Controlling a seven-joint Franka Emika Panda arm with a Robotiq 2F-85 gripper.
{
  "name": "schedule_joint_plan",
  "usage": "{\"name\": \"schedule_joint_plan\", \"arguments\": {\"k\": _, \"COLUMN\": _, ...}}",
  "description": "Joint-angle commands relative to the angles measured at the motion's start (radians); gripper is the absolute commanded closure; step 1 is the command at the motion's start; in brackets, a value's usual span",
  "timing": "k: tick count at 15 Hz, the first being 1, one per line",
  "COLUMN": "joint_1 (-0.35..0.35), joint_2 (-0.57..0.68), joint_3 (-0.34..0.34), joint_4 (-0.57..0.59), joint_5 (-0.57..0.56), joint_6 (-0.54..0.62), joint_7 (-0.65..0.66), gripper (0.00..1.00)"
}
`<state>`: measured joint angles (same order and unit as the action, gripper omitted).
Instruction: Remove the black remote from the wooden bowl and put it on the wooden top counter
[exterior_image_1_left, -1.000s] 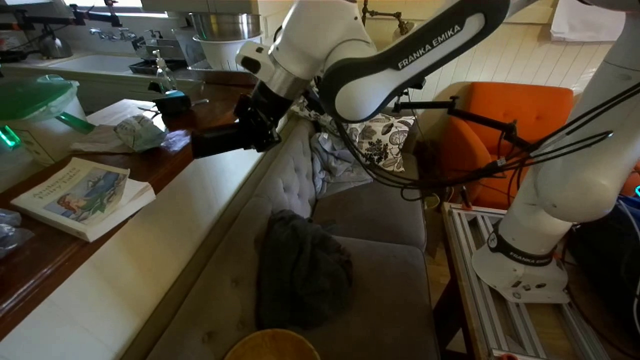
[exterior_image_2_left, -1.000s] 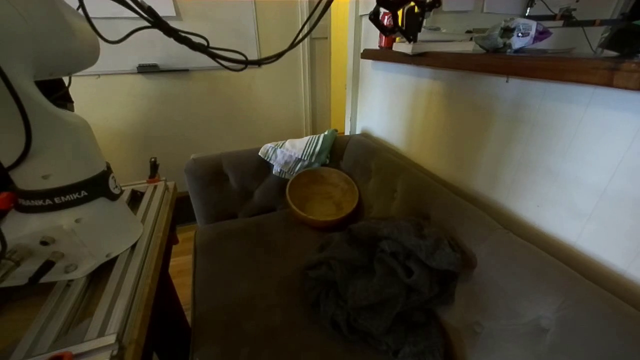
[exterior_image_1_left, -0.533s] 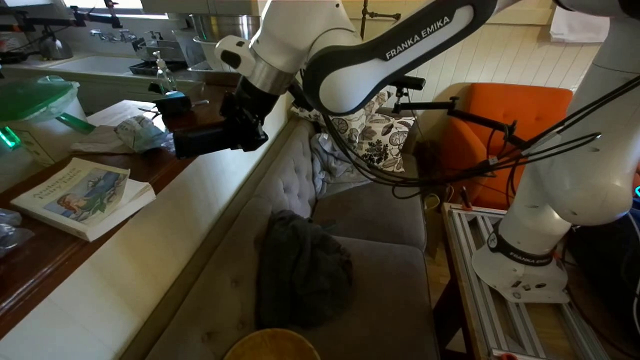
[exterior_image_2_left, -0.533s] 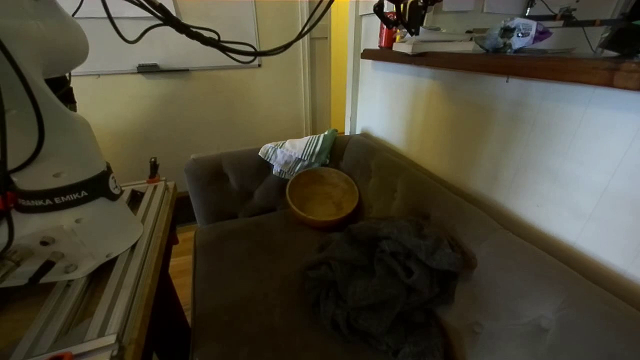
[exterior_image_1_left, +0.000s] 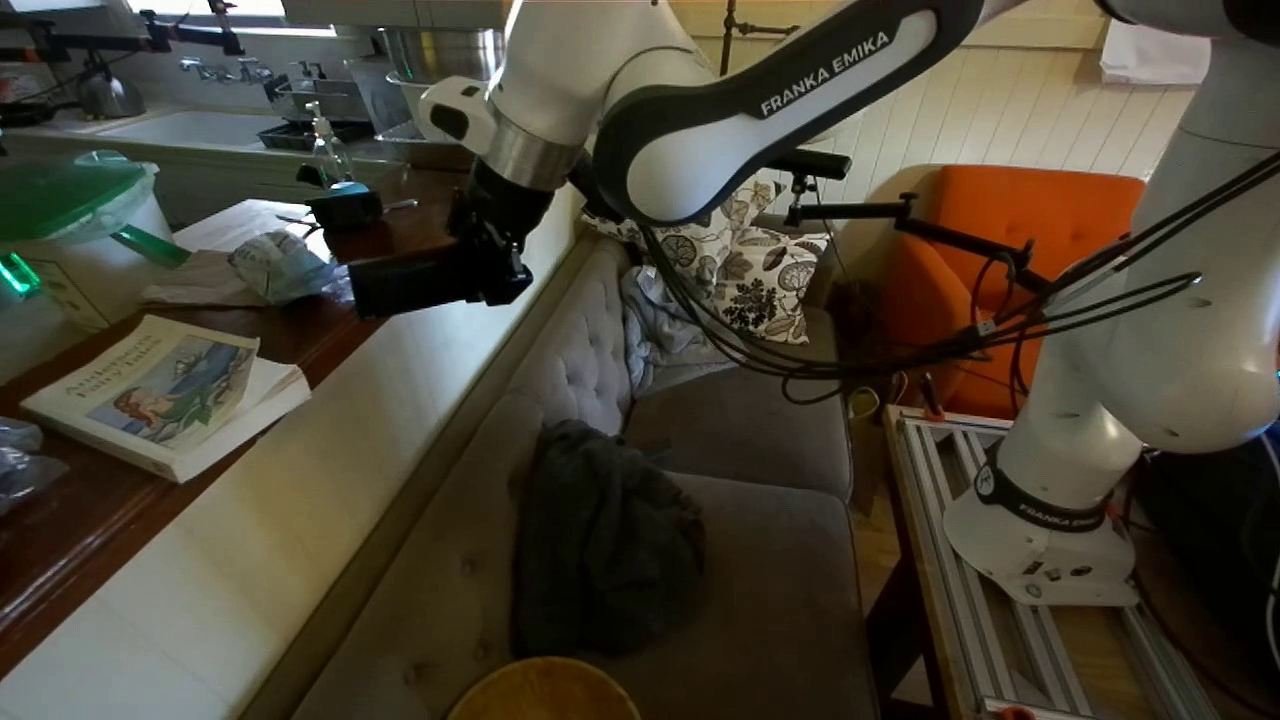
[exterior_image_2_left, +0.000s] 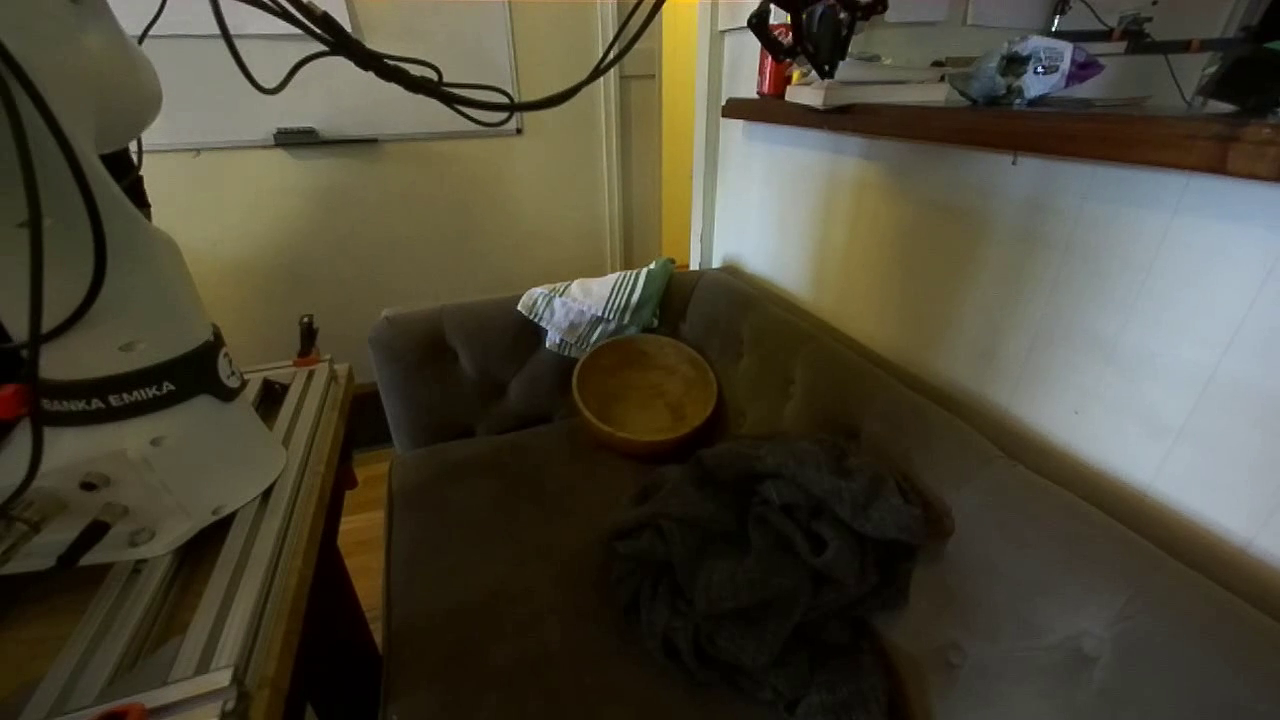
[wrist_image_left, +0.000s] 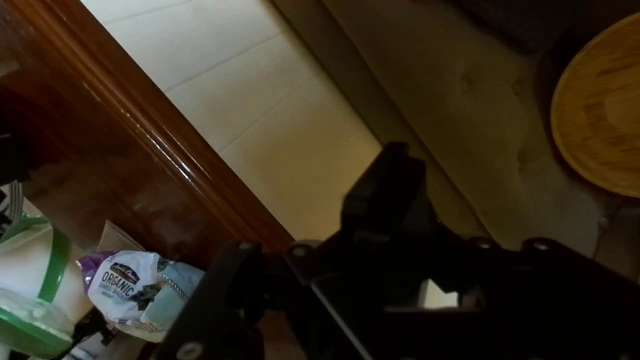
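Appears to hold the remote (exterior_image_1_left: 405, 284), the dark bar jutting sideways from the gripper (exterior_image_1_left: 482, 275) in an exterior view, though hard to part from the gripper itself in the wrist view. Looks clamped narrow near one end, leaving most of the length unsupported, so likely to pivot or slip at any knock. Hangs beside the edge of the counter (wrist_image_left: 90, 155), free end toward it; cannot tell how far the tip reaches over the wood. In the wrist view, lines up against the white wall (wrist_image_left: 235, 100) rather than the wood; let go here and most likely send the remote down past the edge to the sofa (exterior_image_2_left: 500, 560). Needs more travel inward first, and with height: come in low and risk catching the rim with the leading end, twisting the hold. Drift toward the book (exterior_image_1_left: 165, 395), lying close to the edge, and risk a tilted landing on the cover, then a slide off. Swing toward the crumpled snack bag (wrist_image_left: 140, 295) and risk a soft, uneven rest. Find the wooden bowl (exterior_image_2_left: 645, 395) on the sofa, beside the dark blanket (exterior_image_2_left: 770, 570), with no remote in sight inside; judge the lifting step done, and expect a fresh pick after any drop.
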<state>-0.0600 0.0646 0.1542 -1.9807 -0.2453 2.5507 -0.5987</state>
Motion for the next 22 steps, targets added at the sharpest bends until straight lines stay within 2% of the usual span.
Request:
{"name": "schedule_joint_plan", "arguments": {"k": 1, "joint_1": 0.063, "joint_2": 0.055, "joint_3": -0.044, "joint_4": 0.15, "joint_5": -0.071, "joint_6": -0.145, "joint_7": 0.127, "gripper": 0.94}}
{"name": "schedule_joint_plan", "arguments": {"k": 8, "joint_1": 0.115, "joint_2": 0.166, "joint_3": -0.065, "joint_4": 0.416, "joint_5": -0.1, "joint_6": -0.371, "joint_7": 0.227, "gripper": 0.94}}
{"name": "schedule_joint_plan", "arguments": {"k": 9, "joint_1": 0.117, "joint_2": 0.177, "joint_3": -0.067, "joint_4": 0.437, "joint_5": -0.095, "joint_6": -0.385, "joint_7": 0.221, "gripper": 0.94}}
{"name": "schedule_joint_plan", "arguments": {"k": 10, "joint_1": 0.109, "joint_2": 0.129, "joint_3": -0.064, "joint_4": 0.347, "joint_5": -0.068, "joint_6": -0.335, "joint_7": 0.197, "gripper": 0.94}}
{"name": "schedule_joint_plan", "arguments": {"k": 11, "joint_1": 0.109, "joint_2": 0.139, "joint_3": -0.065, "joint_4": 0.362, "joint_5": -0.068, "joint_6": -0.34, "joint_7": 0.197, "gripper": 0.75}}
{"name": "schedule_joint_plan", "arguments": {"k": 13, "joint_1": 0.109, "joint_2": 0.143, "joint_3": -0.065, "joint_4": 0.359, "joint_5": -0.068, "joint_6": -0.34, "joint_7": 0.197, "gripper": 0.75}}
{"name": "schedule_joint_plan", "arguments": {"k": 14, "joint_1": 0.109, "joint_2": 0.143, "joint_3": -0.065, "joint_4": 0.358, "joint_5": -0.068, "joint_6": -0.34, "joint_7": 0.197, "gripper": 0.94}}
{"name": "schedule_joint_plan", "arguments": {"k": 15, "joint_1": 0.113, "joint_2": 0.154, "joint_3": -0.064, "joint_4": 0.379, "joint_5": -0.064, "joint_6": -0.363, "joint_7": 0.205, "gripper": 0.94}}
{"name": "schedule_joint_plan", "arguments": {"k": 18, "joint_1": 0.143, "joint_2": 0.194, "joint_3": -0.083, "joint_4": 0.462, "joint_5": -0.149, "joint_6": -0.481, "joint_7": 0.285, "gripper": 0.94}}
{"name": "schedule_joint_plan", "arguments": {"k": 22, "joint_1": 0.165, "joint_2": 0.269, "joint_3": -0.099, "joint_4": 0.618, "joint_5": -0.169, "joint_6": -0.663, "joint_7": 0.365, "gripper": 0.94}}
